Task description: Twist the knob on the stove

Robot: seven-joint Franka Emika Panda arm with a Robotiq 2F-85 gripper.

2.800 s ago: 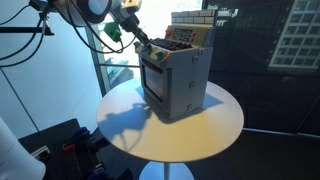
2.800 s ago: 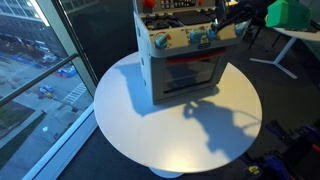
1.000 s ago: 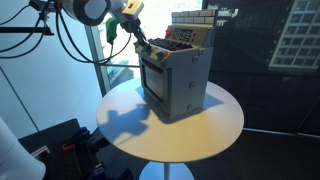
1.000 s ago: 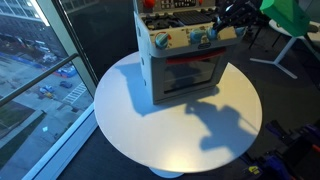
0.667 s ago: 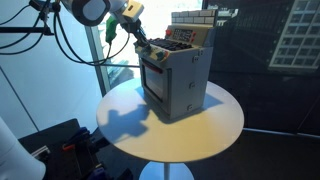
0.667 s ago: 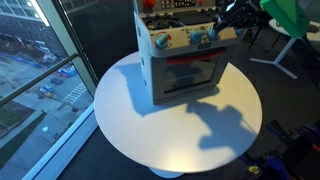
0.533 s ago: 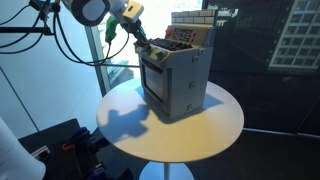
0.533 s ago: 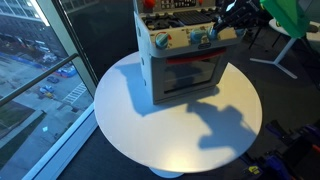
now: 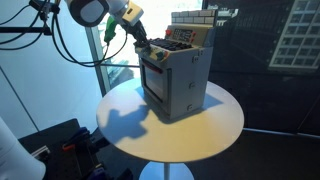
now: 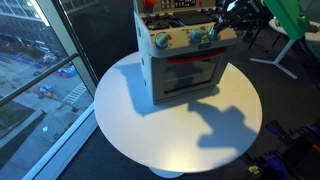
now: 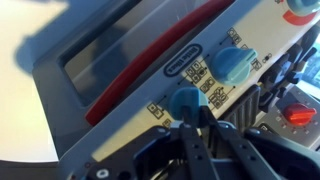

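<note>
The grey toy stove (image 9: 176,78) stands on a round white table and shows in both exterior views (image 10: 186,70). Its knob row sits above the dark oven window. In the wrist view a teal knob (image 11: 186,100) lies right at my fingertips, with a second blue knob (image 11: 232,66) and a red one (image 11: 303,8) further along the panel. My gripper (image 11: 203,122) is nearly closed, its two dark fingers (image 11: 190,135) pinching the teal knob's lower edge. In the exterior views my gripper (image 9: 143,46) (image 10: 222,24) is pressed against the end of the knob row.
The white table (image 9: 205,128) (image 10: 180,135) has bare surface in front of and beside the stove. A glass window wall (image 10: 40,60) stands close behind the table. Cables (image 9: 75,45) hang from the arm. A red oven-door handle (image 11: 125,92) runs below the knobs.
My wrist has turned a little while staying at the knob row. The stove has not moved.
</note>
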